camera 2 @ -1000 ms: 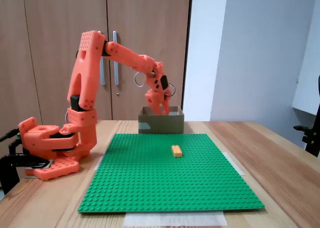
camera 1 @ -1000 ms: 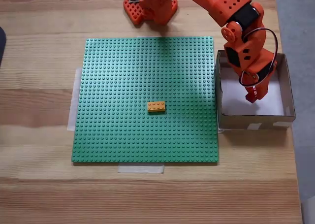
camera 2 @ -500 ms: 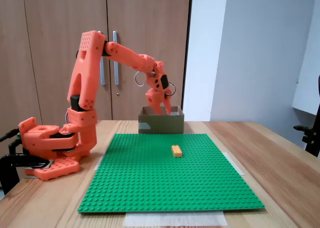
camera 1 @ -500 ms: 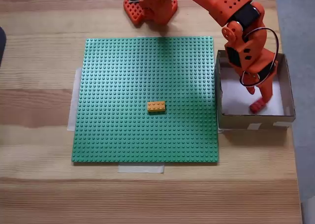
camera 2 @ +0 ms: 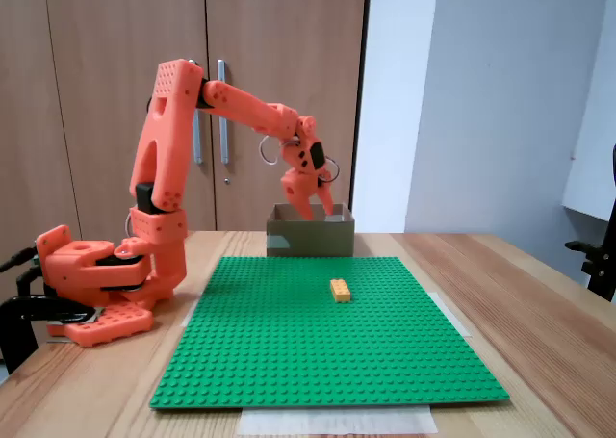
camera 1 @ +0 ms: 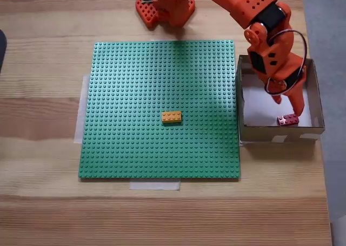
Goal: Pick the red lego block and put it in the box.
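Dropped since the earlier frame from the parted jaws of gripper (camera 1: 289, 104), red lego block (camera 1: 288, 120) now lying free on the white floor of box (camera 1: 318, 97) near its front wall, just below the fingertips and apart from them, yellow brick (camera 1: 171, 117) unmoved on green baseplate (camera 1: 135, 84).

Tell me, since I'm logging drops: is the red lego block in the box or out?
In. The red lego block lies on the white floor of the box, near its front wall, clear of the open gripper above.
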